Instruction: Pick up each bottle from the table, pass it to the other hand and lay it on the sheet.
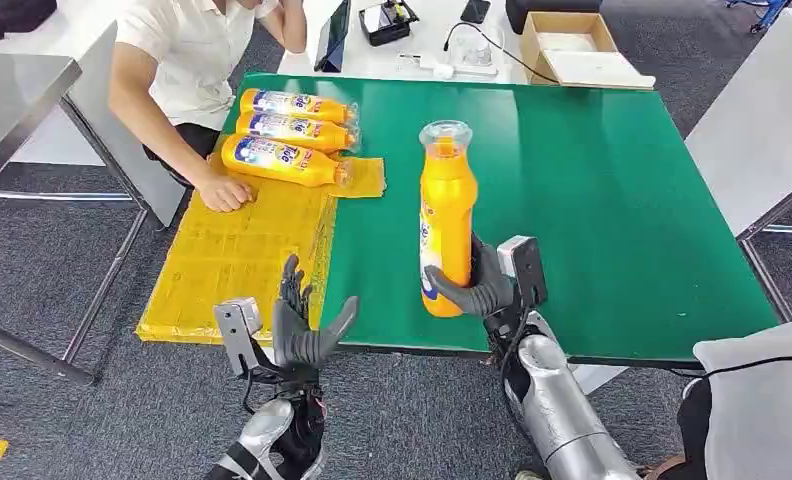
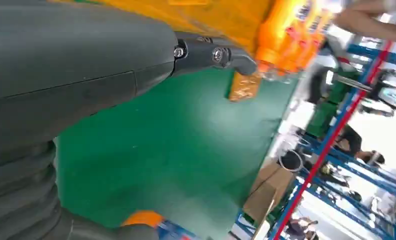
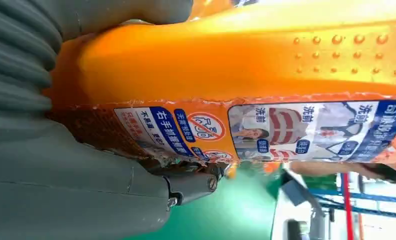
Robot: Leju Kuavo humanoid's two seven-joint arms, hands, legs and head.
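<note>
My right hand (image 1: 475,285) grips an orange bottle (image 1: 445,215) with a clear cap near its base, holding it upright over the green table (image 1: 592,190). The right wrist view shows the bottle's orange body and label (image 3: 266,85) pressed against my hand (image 3: 61,165). My left hand (image 1: 304,325) is raised at the table's front edge, fingers apart, holding nothing. One of its fingers crosses the left wrist view. Three orange bottles (image 1: 287,132) lie side by side at the far end of the yellow sheet (image 1: 232,250).
A person in a white shirt (image 1: 187,60) sits at the table's far left, one fist (image 1: 224,192) resting on the sheet. A cardboard box (image 1: 567,45), cables and a tablet lie beyond the table. A white table (image 1: 762,120) stands to the right.
</note>
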